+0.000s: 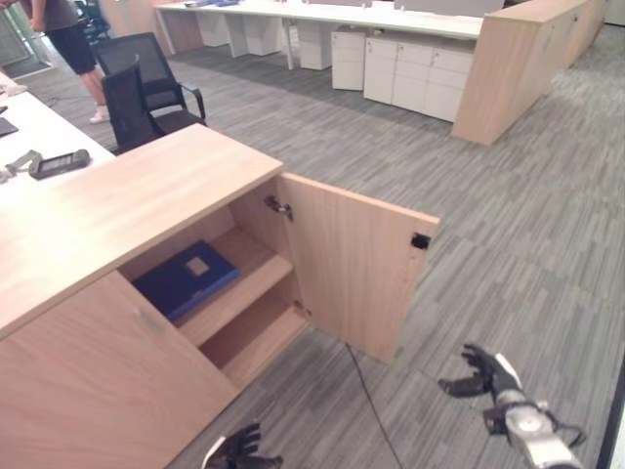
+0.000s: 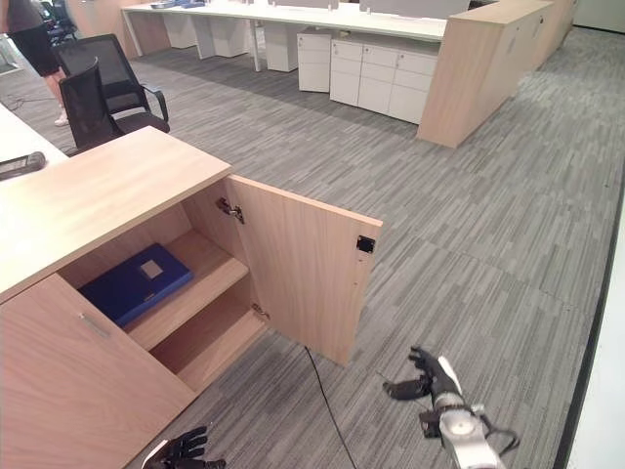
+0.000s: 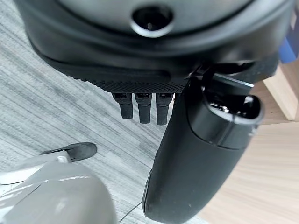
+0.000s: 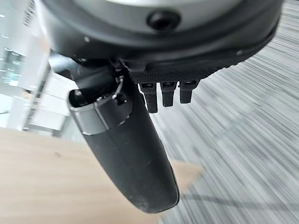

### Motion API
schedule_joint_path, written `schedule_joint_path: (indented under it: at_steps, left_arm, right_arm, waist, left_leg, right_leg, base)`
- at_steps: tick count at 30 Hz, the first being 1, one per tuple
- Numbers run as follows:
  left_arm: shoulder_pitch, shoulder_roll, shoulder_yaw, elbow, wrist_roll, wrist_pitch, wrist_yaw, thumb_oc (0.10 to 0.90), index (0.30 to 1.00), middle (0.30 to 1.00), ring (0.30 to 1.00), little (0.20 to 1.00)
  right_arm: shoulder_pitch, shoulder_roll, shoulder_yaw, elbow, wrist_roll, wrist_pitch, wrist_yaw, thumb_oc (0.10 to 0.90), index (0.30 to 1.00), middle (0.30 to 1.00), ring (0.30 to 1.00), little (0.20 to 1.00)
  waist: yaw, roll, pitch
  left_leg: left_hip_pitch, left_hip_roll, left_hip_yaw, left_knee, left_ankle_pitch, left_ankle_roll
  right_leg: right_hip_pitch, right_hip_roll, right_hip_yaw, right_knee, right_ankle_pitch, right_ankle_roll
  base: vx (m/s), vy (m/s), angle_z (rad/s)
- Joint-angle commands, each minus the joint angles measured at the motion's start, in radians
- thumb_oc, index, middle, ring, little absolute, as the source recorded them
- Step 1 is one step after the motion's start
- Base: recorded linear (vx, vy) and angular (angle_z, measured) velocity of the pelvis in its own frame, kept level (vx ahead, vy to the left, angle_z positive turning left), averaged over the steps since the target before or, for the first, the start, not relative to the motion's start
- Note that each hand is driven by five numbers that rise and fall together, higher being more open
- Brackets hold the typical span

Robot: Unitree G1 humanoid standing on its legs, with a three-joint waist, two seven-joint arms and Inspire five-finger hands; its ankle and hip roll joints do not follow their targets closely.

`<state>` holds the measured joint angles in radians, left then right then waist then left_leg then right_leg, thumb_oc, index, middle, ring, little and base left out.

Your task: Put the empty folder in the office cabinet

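A blue folder (image 1: 186, 278) lies flat on the upper shelf of the wooden office cabinet (image 1: 127, 195), with a pale label on its cover. The cabinet's right door (image 1: 356, 264) stands swung wide open; the lower shelf (image 1: 259, 337) is bare. My left hand (image 1: 239, 449) hangs low in front of the cabinet, over the carpet, fingers relaxed and holding nothing. My right hand (image 1: 483, 371) is out to the right of the open door, also open and empty. Its thumb (image 4: 126, 154) shows stretched out in the right wrist view, as does the left thumb (image 3: 201, 154) in the left wrist view.
Two black office chairs (image 1: 146, 83) stand behind the cabinet, and a person (image 1: 63, 34) stands beyond them. A dark handset (image 1: 59, 163) lies on the white desk at left. White drawer units (image 1: 420, 73) and a long wooden counter (image 1: 508, 68) line the far side across grey carpet.
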<state>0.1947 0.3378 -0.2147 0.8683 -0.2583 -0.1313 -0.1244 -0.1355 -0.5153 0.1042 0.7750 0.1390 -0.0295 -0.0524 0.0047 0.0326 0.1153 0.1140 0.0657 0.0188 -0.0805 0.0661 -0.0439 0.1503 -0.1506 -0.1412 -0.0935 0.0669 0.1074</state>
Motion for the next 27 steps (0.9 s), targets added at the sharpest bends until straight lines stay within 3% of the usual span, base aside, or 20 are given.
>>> schedule_joint_path:
  at_steps: [1,6,13,19,27]
  left_arm:
    - [-0.061,0.06,-0.055,-0.039,0.01,-0.052,-0.028,0.8,0.9,0.9,0.9,0.9]
    - [-0.062,0.074,-0.08,-0.048,-0.004,-0.051,-0.043,0.8,0.9,0.9,0.9,0.9]
    - [-0.048,0.084,-0.099,-0.066,-0.029,-0.047,-0.05,0.8,0.9,0.9,0.9,0.9]
    - [-0.051,0.078,-0.106,-0.061,-0.035,-0.047,-0.04,0.8,0.9,0.9,0.9,0.9]
    - [-0.055,0.069,-0.112,-0.053,-0.034,-0.046,-0.023,0.8,0.9,0.9,0.9,0.9]
  right_arm:
    - [-0.246,-0.163,-0.027,0.095,0.066,-0.073,-0.054,0.8,0.9,0.9,0.9,0.9]
    - [-0.444,-0.241,0.049,0.206,0.064,-0.066,-0.052,0.8,0.9,0.9,0.9,0.9]
    - [-0.624,-0.288,0.09,0.29,0.113,-0.062,-0.057,0.8,0.9,0.9,0.9,0.9]
    - [-0.748,-0.244,0.147,0.329,0.118,-0.057,-0.061,0.8,0.9,0.9,0.9,0.9]
    - [-0.736,-0.124,0.186,0.263,0.116,-0.051,-0.049,0.8,0.9,0.9,0.9,0.9]
  waist:
    - [0.045,-0.033,-0.051]
    - [0.063,-0.037,-0.059]
    - [0.085,-0.04,-0.069]
    - [0.109,-0.037,-0.073]
    - [0.126,-0.033,-0.071]
  left_leg:
    - [0.003,0.076,0.001,0.024,-0.054,-0.076]
    - [0.007,0.073,-0.002,0.017,-0.057,-0.075]
    - [0.006,0.067,-0.012,0.012,-0.057,-0.074]
    - [0.0,0.06,-0.027,0.01,-0.056,-0.071]
    - [-0.009,0.053,-0.044,0.012,-0.055,-0.067]
  right_leg:
    - [0.036,-0.007,0.014,0.082,-0.165,0.044]
    - [0.043,-0.01,0.009,0.071,-0.16,0.049]
    - [0.052,-0.014,-0.005,0.06,-0.156,0.053]
    - [0.059,-0.017,-0.022,0.049,-0.151,0.056]
    - [0.064,-0.019,-0.038,0.051,-0.153,0.055]
  base:
    - [0.0,0.0,0.0]
    - [0.0,0.004,-0.01]
    - [0.0,0.006,0.04]
    - [0.0,0.01,0.05]
    - [0.0,0.014,0.1]
